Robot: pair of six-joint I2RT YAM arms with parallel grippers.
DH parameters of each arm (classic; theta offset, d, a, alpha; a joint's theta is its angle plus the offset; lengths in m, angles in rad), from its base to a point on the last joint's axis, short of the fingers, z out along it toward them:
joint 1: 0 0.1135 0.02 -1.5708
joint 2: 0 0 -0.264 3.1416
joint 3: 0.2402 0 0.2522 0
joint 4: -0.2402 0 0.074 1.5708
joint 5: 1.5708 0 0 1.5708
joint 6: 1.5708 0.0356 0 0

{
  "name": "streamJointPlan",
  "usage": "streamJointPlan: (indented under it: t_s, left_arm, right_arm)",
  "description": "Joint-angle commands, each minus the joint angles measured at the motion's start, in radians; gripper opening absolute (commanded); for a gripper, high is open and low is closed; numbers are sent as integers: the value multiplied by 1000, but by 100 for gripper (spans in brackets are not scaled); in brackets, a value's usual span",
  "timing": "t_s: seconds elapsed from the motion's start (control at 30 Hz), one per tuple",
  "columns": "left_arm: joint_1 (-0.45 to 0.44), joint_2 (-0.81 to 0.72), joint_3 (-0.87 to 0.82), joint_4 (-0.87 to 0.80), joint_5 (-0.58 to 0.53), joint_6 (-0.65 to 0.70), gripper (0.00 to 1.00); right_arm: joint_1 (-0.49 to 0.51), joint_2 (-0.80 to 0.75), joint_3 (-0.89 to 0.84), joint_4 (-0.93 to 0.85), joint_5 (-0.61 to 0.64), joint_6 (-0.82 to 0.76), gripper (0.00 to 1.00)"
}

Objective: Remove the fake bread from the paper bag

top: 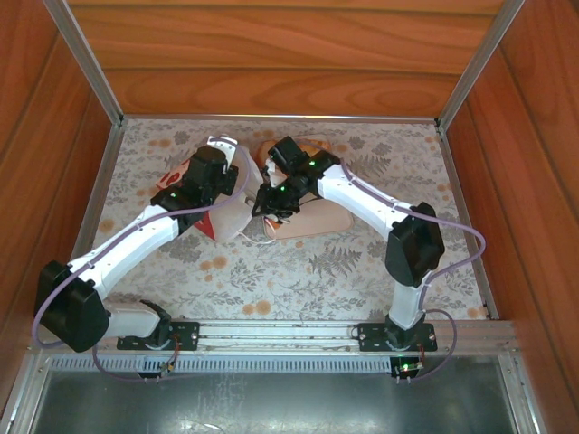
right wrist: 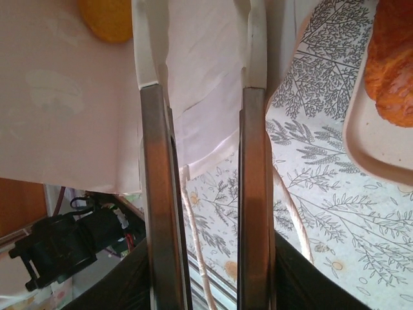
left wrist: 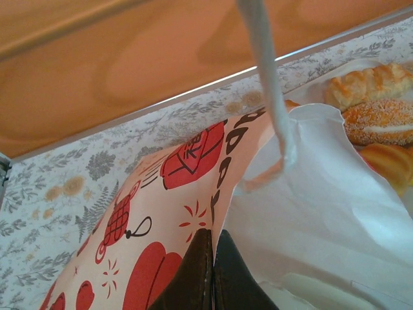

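Observation:
The paper bag (top: 228,217), white with red prints, lies tilted at the table's middle. My left gripper (top: 226,181) is shut on its upper edge; in the left wrist view the dark jaws (left wrist: 213,242) pinch the printed paper bag (left wrist: 187,194), with its white inside to the right. My right gripper (top: 268,204) reaches into the bag's mouth. Its fingers stand apart (right wrist: 200,39) with the bag's white paper (right wrist: 206,97) between the tips, gripping nothing I can make out. A golden fake bread (right wrist: 106,19) lies just left of them. More bread (left wrist: 381,119) rests on the tray.
A pale beige tray (top: 330,221) sits right of the bag, a croissant (right wrist: 390,64) near its rim (right wrist: 361,148). The bag's cord handle (left wrist: 264,58) hangs in a loose bend in the left wrist view; another cord (right wrist: 193,226) trails over the floral cloth. Wooden walls enclose the table.

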Motion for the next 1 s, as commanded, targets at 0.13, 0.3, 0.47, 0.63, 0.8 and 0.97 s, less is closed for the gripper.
streamJointPlan:
  t_s: [0.13, 0.3, 0.47, 0.63, 0.8, 0.97]
  left_arm:
    - [-30, 36, 40, -18, -74, -96, 0]
    - [-30, 70, 46, -19, -91, -128, 0]
    - [-30, 100, 52, -15, -91, -141, 0]
    - [-30, 117, 59, -13, -86, -145, 0]
    - [-30, 119, 68, -10, -85, -148, 0]
    - [-30, 117, 79, -9, -84, -157, 0]
  right_arm:
    - [1, 65, 81, 39, 25, 23, 41]
    - [1, 45, 86, 23, 50, 28, 41]
    - [1, -22, 56, 15, 85, 35, 41]
    - [1, -65, 45, 43, 92, 53, 41]
    - [1, -23, 60, 75, 49, 74, 40]
    - [2, 17, 50, 134, -13, 102, 39]
